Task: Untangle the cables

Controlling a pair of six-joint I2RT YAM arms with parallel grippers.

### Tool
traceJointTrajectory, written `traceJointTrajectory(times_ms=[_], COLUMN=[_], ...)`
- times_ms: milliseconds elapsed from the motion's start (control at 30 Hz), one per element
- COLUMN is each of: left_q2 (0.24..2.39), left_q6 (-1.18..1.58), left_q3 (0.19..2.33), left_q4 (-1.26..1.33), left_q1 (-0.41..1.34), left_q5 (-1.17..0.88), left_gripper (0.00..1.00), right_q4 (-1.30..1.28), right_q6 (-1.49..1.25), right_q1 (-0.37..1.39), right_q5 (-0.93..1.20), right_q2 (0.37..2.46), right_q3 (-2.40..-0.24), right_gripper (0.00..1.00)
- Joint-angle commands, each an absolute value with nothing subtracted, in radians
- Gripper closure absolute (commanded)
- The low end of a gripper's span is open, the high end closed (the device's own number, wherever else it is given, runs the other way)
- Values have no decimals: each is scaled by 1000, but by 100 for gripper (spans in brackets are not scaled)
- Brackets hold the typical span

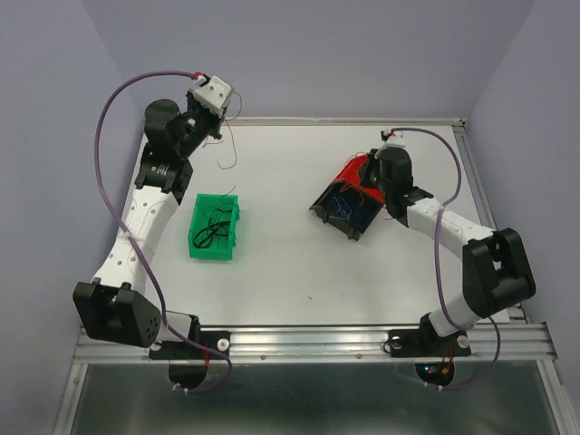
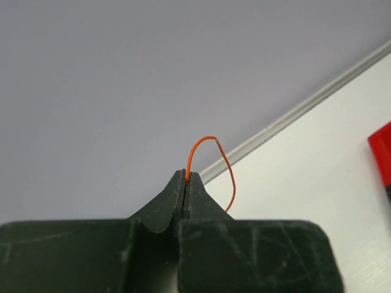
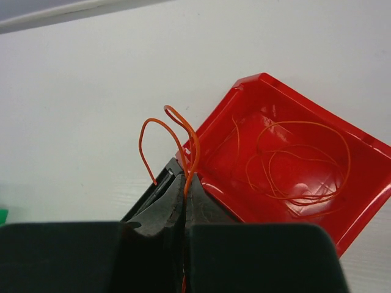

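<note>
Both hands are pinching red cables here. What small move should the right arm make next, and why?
Probably ease the right hand a little further over the red bin and open it. It is shut on a looped red cable just beside the bin's rim, and loose red cables already lie inside.

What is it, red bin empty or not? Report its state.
Not empty. In the right wrist view the red bin holds several loose loops of thin red cable lying on its floor.
</note>
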State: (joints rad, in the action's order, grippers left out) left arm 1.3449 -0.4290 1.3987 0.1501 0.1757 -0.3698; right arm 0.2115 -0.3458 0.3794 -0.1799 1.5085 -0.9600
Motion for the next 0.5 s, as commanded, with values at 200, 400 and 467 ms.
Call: traceJointTrajectory(times_ms=[200,400,467], left_q2=[1204,1170,1163], left_q6=[-359,-341,-342], left_q3=[1158,1083,1023], left_q4=[390,394,411], left_q1=[252,301,325], left_q5=[-486,-497,-485], left_gripper=[100,100,100], right_q4=[184,184,183], right_q6=[-371,-377,-380], right_q1=[241,184,178], right_q5=[-63,-6,-6], right_q2=[1580,1614,1617], right_q3=[-1038,-1103,-1134], right_gripper=[99,99,100])
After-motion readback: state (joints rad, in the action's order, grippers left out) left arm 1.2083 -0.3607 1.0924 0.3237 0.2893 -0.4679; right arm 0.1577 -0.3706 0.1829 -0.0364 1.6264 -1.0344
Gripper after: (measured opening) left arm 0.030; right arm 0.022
